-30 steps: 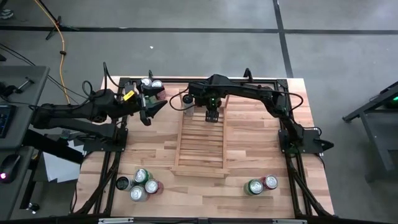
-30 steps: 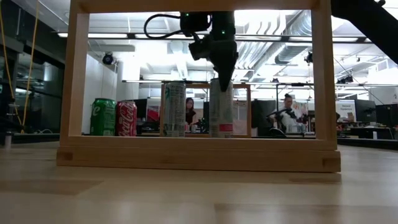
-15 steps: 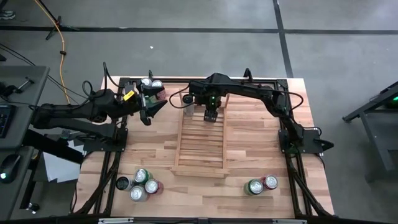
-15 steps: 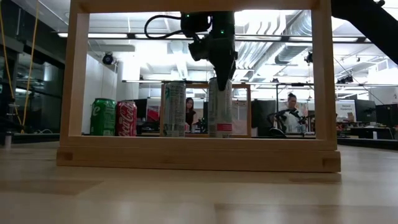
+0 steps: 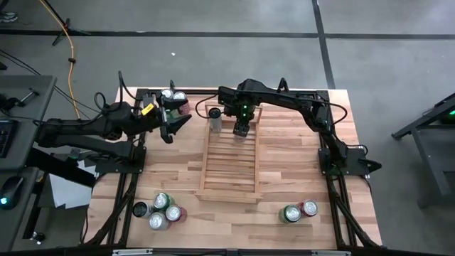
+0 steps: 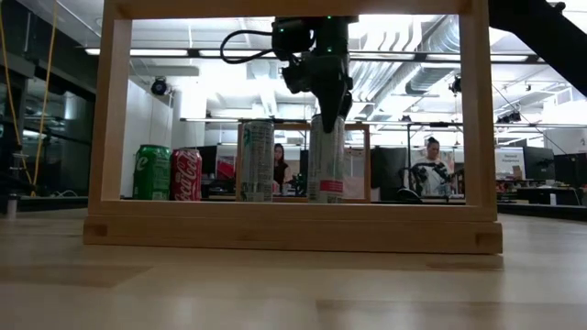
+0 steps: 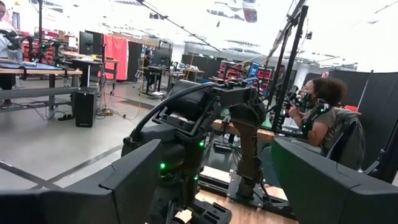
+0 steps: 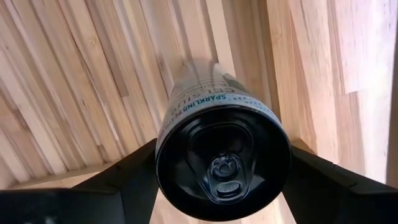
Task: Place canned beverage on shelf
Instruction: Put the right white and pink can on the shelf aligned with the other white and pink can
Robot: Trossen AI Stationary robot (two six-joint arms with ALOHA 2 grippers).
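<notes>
Since a second ago my right arm has kept its claw in place over the far end of the shelf [image 5: 229, 160]. From above, the right claw [image 5: 241, 129] now sits over the far slats beside the right rail, which I read as final positioning before release. My left claw [image 5: 174, 125] waits open over the desk [image 5: 298, 171] near the far-left cans.

At desk height, the slim can [image 6: 326, 160] hangs upright under the right claw [image 6: 326, 103], long axis vertical, its base down at the shelf's far end, beside another slim can [image 6: 256, 160]. Whether it rests on the slats, I cannot tell.

My left wrist camera shows only the right arm and the room.

Through the right wrist, the claw grips the can at its sides, its black lid facing the camera, slats below.
</notes>
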